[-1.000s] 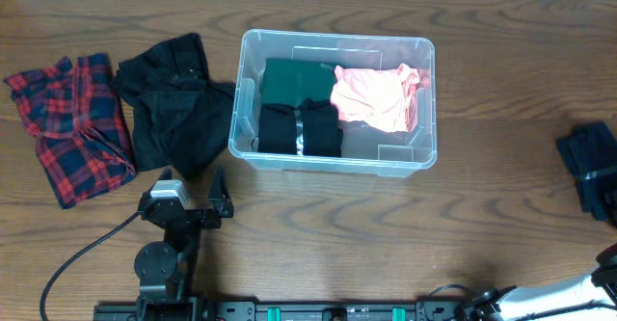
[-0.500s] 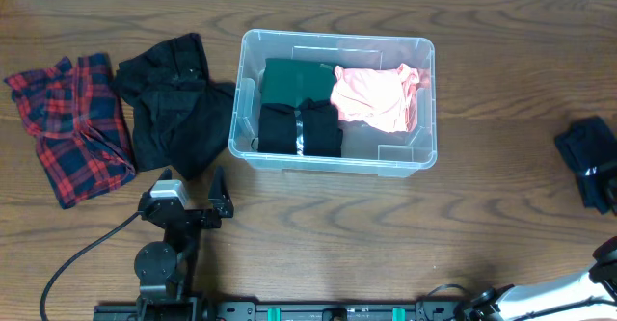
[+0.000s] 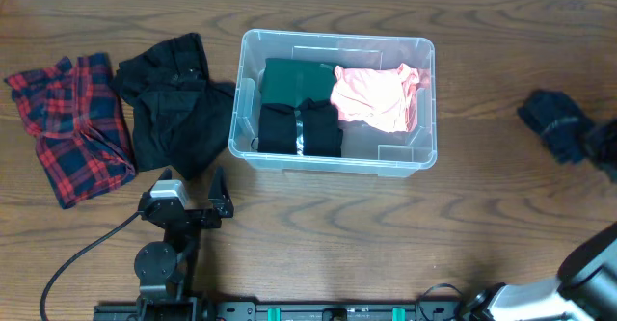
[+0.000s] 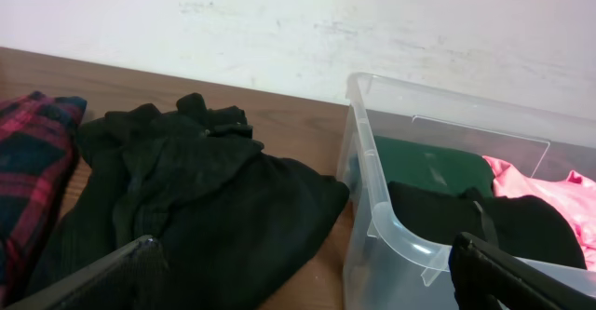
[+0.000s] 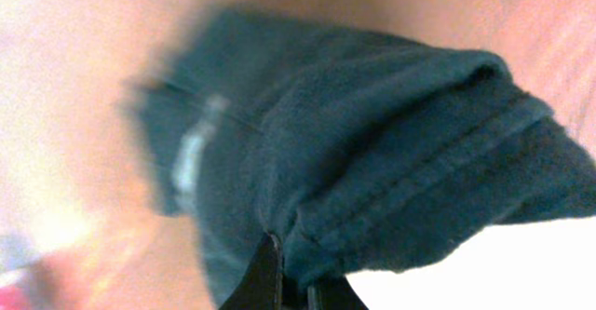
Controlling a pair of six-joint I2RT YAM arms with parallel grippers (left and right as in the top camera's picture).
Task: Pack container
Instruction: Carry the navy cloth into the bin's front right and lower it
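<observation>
Your left gripper [image 3: 190,208] rests with jaws spread, empty; just beyond them lies a black garment [image 3: 174,104]. Beyond-right sits the container [image 3: 335,167], holding green [image 3: 294,78], black [image 3: 299,128] and pink [image 3: 376,96] folded clothes. Your right gripper [image 5: 289,287] pinches a dark blue garment [image 3: 554,123], well apart from the container.

overhead: straight down, far, whole wooden table [image 3: 501,215]
left wrist: low, level, near clear plastic rectangular bin [image 4: 372,208]; shared with overhead [image 3: 424,157]
right wrist: very close, blurred dark teal folded cloth [image 5: 372,152]
</observation>
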